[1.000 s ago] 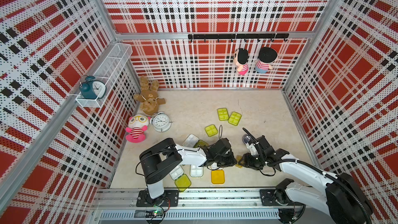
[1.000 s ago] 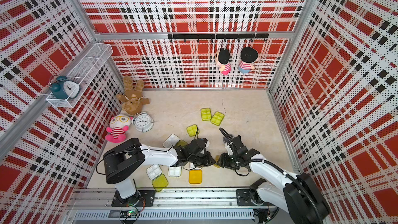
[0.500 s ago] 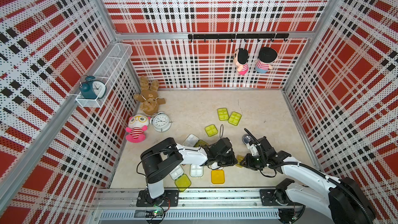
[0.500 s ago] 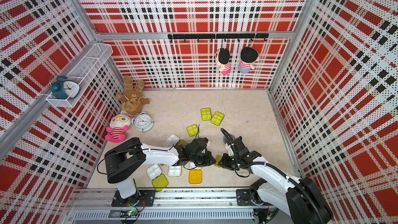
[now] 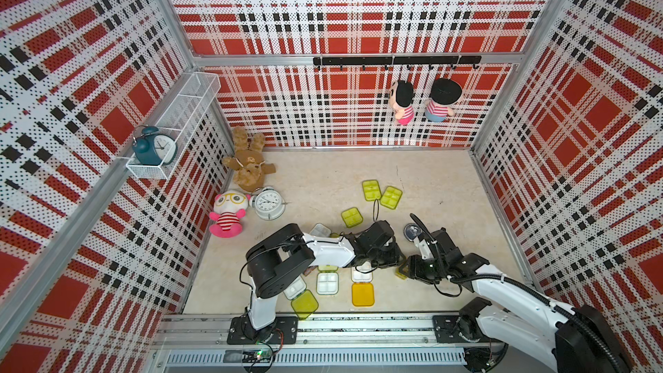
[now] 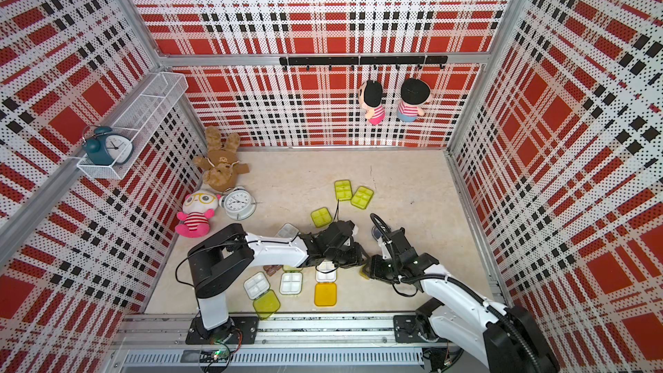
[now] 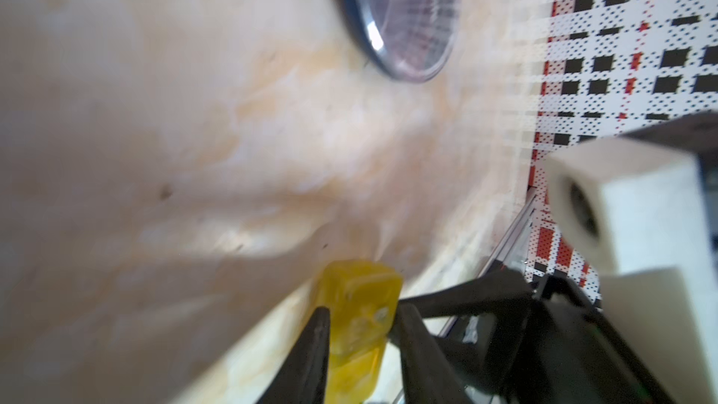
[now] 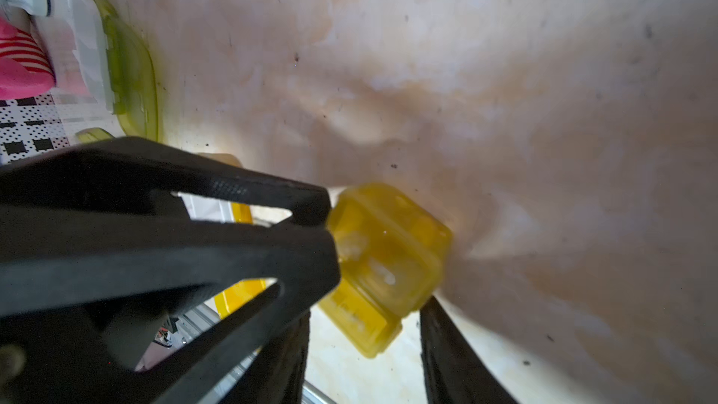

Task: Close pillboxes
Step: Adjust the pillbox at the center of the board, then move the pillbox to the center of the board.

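I am keeping my left claw (image 7: 363,314) and my right claw (image 8: 367,310) tip to tip at the small amber pillbox (image 8: 384,254), which is sitting tilted at the near side of the surface (image 5: 430,181), right of centre. Each claw's jaws are standing slightly apart with the box between them; whether either is clamping it I cannot tell. The round navy pillbox (image 5: 412,233) is lying just beyond, and the orange pillbox (image 5: 363,294) is lying open to the left.

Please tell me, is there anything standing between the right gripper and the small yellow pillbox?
Nothing visible does. In the right wrist view, the small yellow pillbox sits directly between the fingers of the right gripper, whose jaws stand apart. The left gripper also has the box between its fingers, which stand apart.
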### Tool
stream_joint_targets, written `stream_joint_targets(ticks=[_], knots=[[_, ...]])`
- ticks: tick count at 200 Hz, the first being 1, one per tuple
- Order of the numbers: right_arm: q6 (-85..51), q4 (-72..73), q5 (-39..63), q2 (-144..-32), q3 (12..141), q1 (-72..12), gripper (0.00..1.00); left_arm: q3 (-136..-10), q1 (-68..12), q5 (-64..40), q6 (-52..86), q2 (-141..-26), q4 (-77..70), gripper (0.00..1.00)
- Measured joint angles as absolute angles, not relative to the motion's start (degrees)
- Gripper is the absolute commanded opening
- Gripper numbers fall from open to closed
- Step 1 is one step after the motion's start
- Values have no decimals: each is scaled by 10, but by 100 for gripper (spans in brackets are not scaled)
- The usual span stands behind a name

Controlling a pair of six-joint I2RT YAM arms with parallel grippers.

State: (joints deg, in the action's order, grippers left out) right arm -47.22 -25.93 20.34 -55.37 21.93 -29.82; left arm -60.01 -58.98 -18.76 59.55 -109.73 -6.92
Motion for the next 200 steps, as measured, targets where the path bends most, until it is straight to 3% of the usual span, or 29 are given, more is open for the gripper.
stream_joint_targets(ticks=[43, 103, 151, 200], knots=[[-472, -362, 160, -476, 274, -286, 62, -662, -582, -200, 582, -1139, -63, 34], [-467, -408, 176, -448, 317, -283, 63, -657, -566, -210, 556, -1133, -25, 35], [-460, -366, 228, -477, 317, -298, 63, -596, -519, -177, 539, -988, 27, 36], [-468, -281, 259, -590, 320, -371, 64, -467, -508, -128, 566, -814, 40, 37]])
